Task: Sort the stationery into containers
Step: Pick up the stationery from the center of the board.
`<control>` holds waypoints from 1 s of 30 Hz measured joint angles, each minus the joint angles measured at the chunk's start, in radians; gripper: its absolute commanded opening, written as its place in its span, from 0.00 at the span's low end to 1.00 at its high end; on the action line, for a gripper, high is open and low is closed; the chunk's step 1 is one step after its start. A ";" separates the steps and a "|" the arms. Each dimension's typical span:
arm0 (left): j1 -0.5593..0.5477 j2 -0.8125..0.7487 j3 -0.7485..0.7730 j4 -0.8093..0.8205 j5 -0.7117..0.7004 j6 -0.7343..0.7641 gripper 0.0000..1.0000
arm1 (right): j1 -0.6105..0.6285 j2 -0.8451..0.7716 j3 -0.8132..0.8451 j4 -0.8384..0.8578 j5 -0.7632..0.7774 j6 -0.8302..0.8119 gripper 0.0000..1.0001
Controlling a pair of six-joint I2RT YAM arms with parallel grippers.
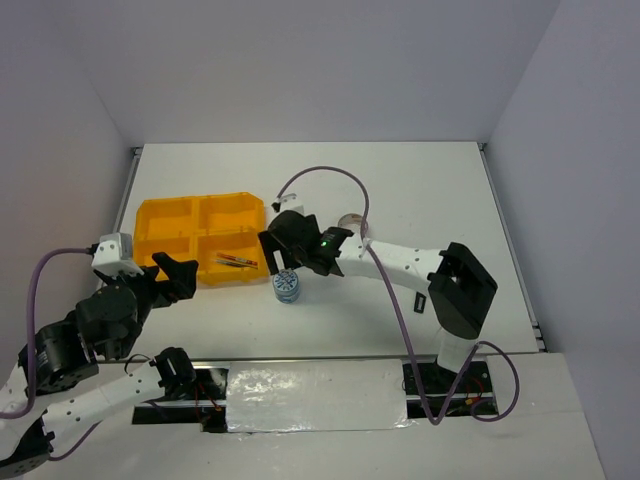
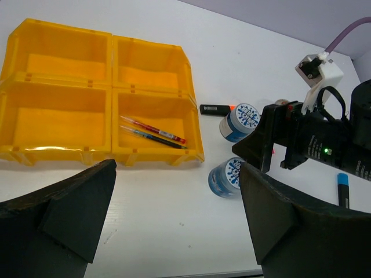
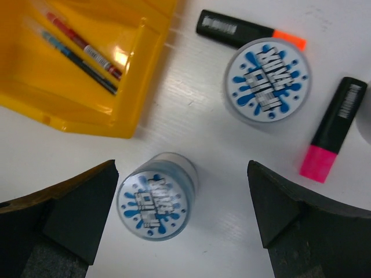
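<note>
The yellow-orange tray (image 1: 165,215) stands at the left; a red pen and a blue pen (image 2: 153,132) lie in its near right compartment, and both also show in the right wrist view (image 3: 78,49). One blue-white jar stands on the table between my right gripper's open fingers, nearer the left one and touching neither. It also shows in the top view (image 1: 287,288). My right gripper (image 3: 182,214) hovers over it. A second jar (image 3: 268,81) stands beyond, beside a black marker with an orange tip (image 3: 249,33) and a pink highlighter (image 3: 335,130). My left gripper (image 2: 179,231) is open and empty, near the tray's front.
A blue-tipped marker (image 2: 342,188) lies to the right, in front of the right arm. A grey ring (image 1: 352,218) shows partly behind the right wrist. The tray's other three compartments hold nothing. Bare white table lies in front of the tray and jars.
</note>
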 measured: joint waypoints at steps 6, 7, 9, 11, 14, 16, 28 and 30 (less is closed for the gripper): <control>0.000 0.005 -0.002 0.003 0.010 0.003 0.99 | 0.064 0.003 -0.041 0.023 -0.008 0.015 1.00; 0.000 0.004 -0.002 0.003 0.010 0.003 0.99 | 0.070 0.006 -0.048 0.024 -0.009 0.019 1.00; 0.000 0.004 -0.002 0.003 0.011 0.003 0.99 | 0.079 0.014 -0.063 0.026 -0.010 0.028 0.99; 0.000 0.004 -0.003 0.003 0.012 0.004 0.99 | 0.088 0.027 -0.076 0.025 -0.008 0.034 0.97; 0.000 0.004 -0.005 0.008 0.016 0.010 0.99 | 0.097 0.046 -0.090 0.026 0.002 0.040 0.90; 0.000 0.004 -0.006 0.009 0.019 0.020 1.00 | 0.102 0.053 -0.094 0.028 0.003 0.040 0.75; 0.000 0.004 -0.007 0.011 0.035 0.026 0.99 | 0.120 0.005 -0.148 0.073 -0.018 0.006 0.00; 0.000 0.004 -0.007 0.011 0.035 0.026 0.99 | 0.134 -0.046 -0.166 0.069 -0.034 -0.002 0.00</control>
